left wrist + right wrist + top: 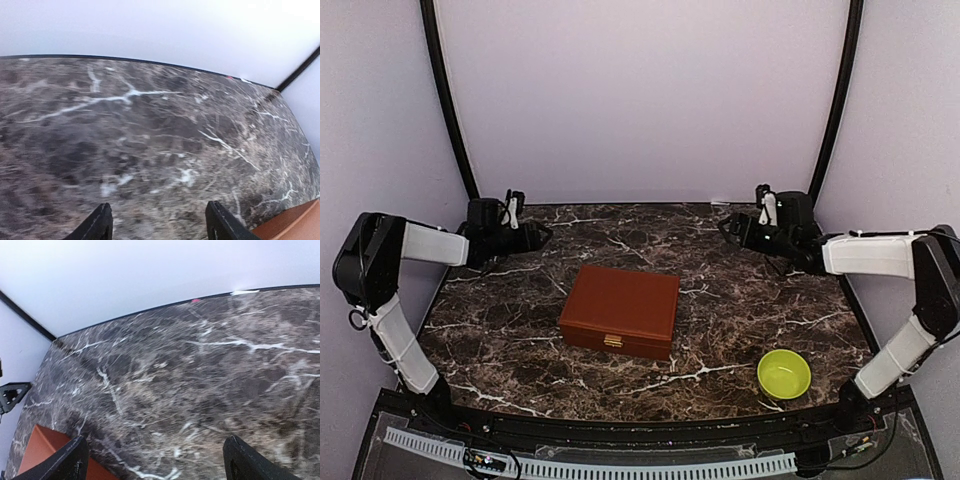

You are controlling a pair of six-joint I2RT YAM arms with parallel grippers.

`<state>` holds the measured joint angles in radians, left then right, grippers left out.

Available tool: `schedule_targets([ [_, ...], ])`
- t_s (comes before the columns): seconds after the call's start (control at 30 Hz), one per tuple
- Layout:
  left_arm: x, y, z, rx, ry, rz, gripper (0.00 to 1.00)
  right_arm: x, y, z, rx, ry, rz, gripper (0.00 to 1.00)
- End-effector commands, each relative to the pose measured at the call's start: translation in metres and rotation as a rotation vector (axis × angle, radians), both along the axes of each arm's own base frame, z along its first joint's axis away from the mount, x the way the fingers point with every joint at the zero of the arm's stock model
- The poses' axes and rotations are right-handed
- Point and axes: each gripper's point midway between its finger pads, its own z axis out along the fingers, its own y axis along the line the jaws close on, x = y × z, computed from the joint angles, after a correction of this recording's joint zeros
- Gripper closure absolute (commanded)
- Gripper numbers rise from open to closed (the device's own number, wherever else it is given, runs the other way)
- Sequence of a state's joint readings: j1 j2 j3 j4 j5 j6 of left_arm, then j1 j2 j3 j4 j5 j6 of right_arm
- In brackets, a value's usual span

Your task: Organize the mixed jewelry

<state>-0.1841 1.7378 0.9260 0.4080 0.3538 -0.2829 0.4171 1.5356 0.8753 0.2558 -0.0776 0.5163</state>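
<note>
Now two grippers hang over one dark marble table (740, 300), both near its far edge. The left gripper (159, 206) has its two fingers spread partway with nothing between them. The right gripper (156, 440) is spread wide, and it holds nothing. One red-brown box (620, 310) sits shut between the two grippers, closer to the arm bases than either one. One yellow-green bowl (784, 373) sits well apart from the right gripper, back by that arm's base. The jewelry is too tiny to see, so I cannot tell where it lies.
</note>
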Motion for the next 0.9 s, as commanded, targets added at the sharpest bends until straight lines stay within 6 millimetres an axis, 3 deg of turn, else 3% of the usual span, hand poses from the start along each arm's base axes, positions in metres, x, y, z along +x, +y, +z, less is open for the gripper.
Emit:
schedule_targets([
  [0.0,-0.007,0.077,0.038,0.047,-0.12,0.157,0.34,-0.002,-0.077,0.01,-0.036,-0.079,-0.147,0.05],
  [0.03,-0.016,0.106,0.026,0.057,-0.095,0.223,0.34,-0.005,-0.096,0.009,-0.048,-0.086,-0.185,0.05],
  [0.07,-0.022,0.121,0.04,0.058,-0.134,0.268,0.33,-0.01,-0.112,0.009,-0.059,-0.097,-0.219,0.05],
  [0.1,-0.036,0.143,0.028,0.063,-0.111,0.325,0.32,-0.014,-0.134,0.01,-0.07,-0.108,-0.268,0.05],
  [0.13,-0.043,0.157,0.042,0.07,-0.155,0.381,0.31,-0.019,-0.15,0.011,-0.073,-0.122,-0.304,0.05],
  [0.17,-0.057,0.17,0.03,0.082,-0.134,0.429,0.29,-0.023,-0.164,0.013,-0.076,-0.139,-0.334,0.05],
  [0.2,-0.065,0.181,0.045,0.109,-0.188,0.483,0.25,-0.028,-0.176,0.013,-0.085,-0.155,-0.362,0.05],
  [0.23,-0.077,0.186,0.032,0.124,-0.172,0.507,0.24,-0.034,-0.186,0.018,-0.096,-0.183,-0.39,0.05],
  [0.27,-0.082,0.19,0.047,0.143,-0.234,0.533,0.22,-0.038,-0.192,0.019,-0.113,-0.206,-0.41,0.05],
  [0.3,-0.092,0.191,0.034,0.155,-0.225,0.539,0.22,-0.043,-0.209,0.022,-0.139,-0.232,-0.462,0.05],
  [0.33,-0.097,0.19,0.045,0.169,-0.285,0.536,0.2,-0.049,-0.218,0.025,-0.161,-0.259,-0.497,0.05],
  [0.37,-0.105,0.189,0.035,0.181,-0.279,0.538,0.15,-0.054,-0.224,0.027,-0.186,-0.284,-0.526,0.05],
  [0.4,-0.111,0.189,0.035,0.201,-0.314,0.535,0.1,-0.06,-0.229,0.03,-0.206,-0.316,-0.55,0.06],
  [0.57,-0.125,0.18,0.033,0.268,-0.429,0.477,0.06,-0.087,-0.249,0.028,-0.295,-0.425,-0.663,0.05],
  [0.67,-0.132,0.179,0.023,0.275,-0.436,0.476,0.06,-0.094,-0.255,0.014,-0.326,-0.413,-0.691,0.05],
  [0.87,-0.128,0.184,0.019,0.269,-0.413,0.505,0.06,-0.092,-0.252,0.009,-0.322,-0.418,-0.669,0.06],
])
